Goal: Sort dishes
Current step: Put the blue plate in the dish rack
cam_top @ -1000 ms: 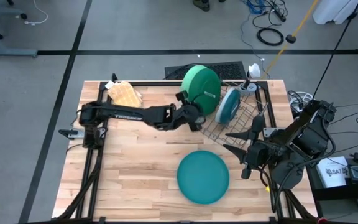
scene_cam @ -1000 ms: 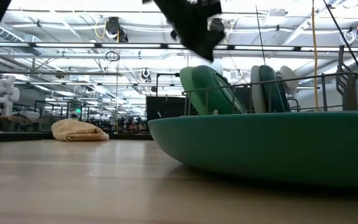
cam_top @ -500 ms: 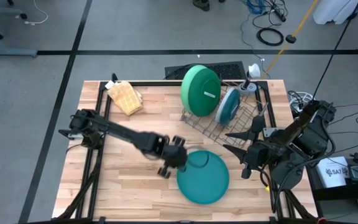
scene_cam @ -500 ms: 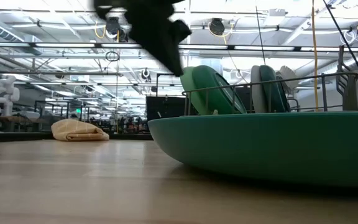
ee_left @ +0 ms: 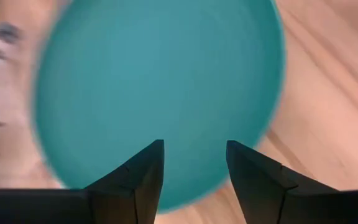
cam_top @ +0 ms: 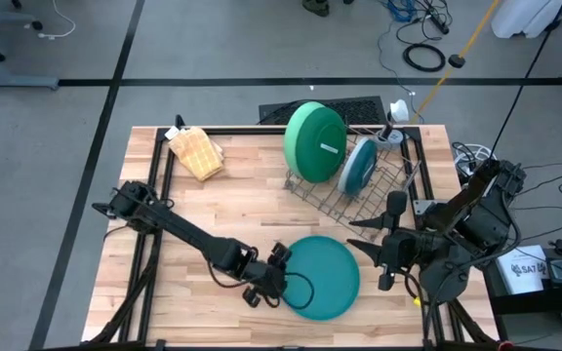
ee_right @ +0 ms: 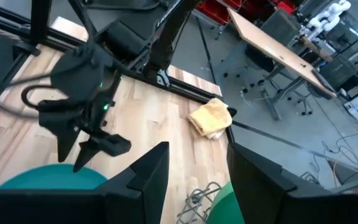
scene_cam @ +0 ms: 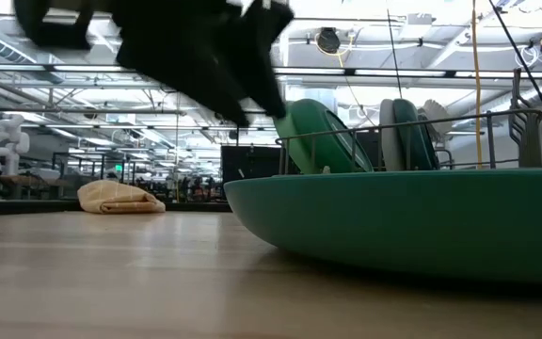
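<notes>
1. At the table's far left corner you have the tan cloth (cam_top: 196,152), lying crumpled on the wood and well apart from every dish
2. Your left gripper (cam_top: 279,276) sits low over the table's front, right at the left rim of the teal plate (cam_top: 320,277); its wrist view shows the two fingers (ee_left: 143,171) spread a moderate way apart with nothing between them, both tips over the plate's near edge
3. That teal plate lies flat on the wood at front centre, alone, in front of the wire rack (cam_top: 354,190)
4. In the rack, you see the large green plate (cam_top: 315,142) standing on edge at the left end, and a smaller dark teal plate (cam_top: 359,164) standing just beside it to the right
5. Your right gripper (cam_top: 371,237) waits at the table's right edge, near the rack's front corner, fingers parted and empty
</notes>
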Robot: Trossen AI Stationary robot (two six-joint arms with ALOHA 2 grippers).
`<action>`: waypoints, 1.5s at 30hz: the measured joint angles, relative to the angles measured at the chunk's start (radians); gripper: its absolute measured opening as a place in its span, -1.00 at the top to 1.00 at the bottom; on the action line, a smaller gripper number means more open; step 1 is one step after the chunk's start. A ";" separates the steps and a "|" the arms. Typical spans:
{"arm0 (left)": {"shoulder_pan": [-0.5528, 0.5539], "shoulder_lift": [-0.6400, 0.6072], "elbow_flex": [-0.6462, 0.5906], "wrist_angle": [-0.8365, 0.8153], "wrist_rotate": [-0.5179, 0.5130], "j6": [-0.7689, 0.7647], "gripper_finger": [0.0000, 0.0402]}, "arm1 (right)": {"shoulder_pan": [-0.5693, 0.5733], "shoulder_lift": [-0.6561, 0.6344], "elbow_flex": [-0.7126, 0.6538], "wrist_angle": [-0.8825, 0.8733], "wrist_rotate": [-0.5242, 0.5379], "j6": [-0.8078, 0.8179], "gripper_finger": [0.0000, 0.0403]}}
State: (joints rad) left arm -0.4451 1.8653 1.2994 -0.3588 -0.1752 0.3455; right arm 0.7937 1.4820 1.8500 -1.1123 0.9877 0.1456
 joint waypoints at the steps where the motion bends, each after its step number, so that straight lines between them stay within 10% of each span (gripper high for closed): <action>1: -0.003 0.008 -0.001 -0.018 0.015 0.004 0.08 | 0.000 0.003 0.000 -0.002 -0.003 0.009 0.23; 19: -0.070 0.212 0.002 0.151 -0.068 0.137 0.12 | -0.008 0.006 0.000 -0.021 -0.044 0.053 0.23; 27: -0.066 0.218 0.035 0.168 -0.082 0.116 0.86 | -0.009 0.006 0.000 -0.021 -0.043 0.053 0.23; 32: -0.065 0.211 0.083 0.060 -0.041 0.070 0.92 | -0.016 0.006 0.000 -0.021 -0.043 0.053 0.23; 45: -0.051 -0.156 0.120 -0.172 0.211 -0.167 0.93 | -0.016 0.005 0.000 -0.022 -0.043 0.048 0.23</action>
State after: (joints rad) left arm -0.4961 1.7097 1.4195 -0.5311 0.0359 0.1780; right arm 0.7773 1.4872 1.8500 -1.1339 0.9446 0.1936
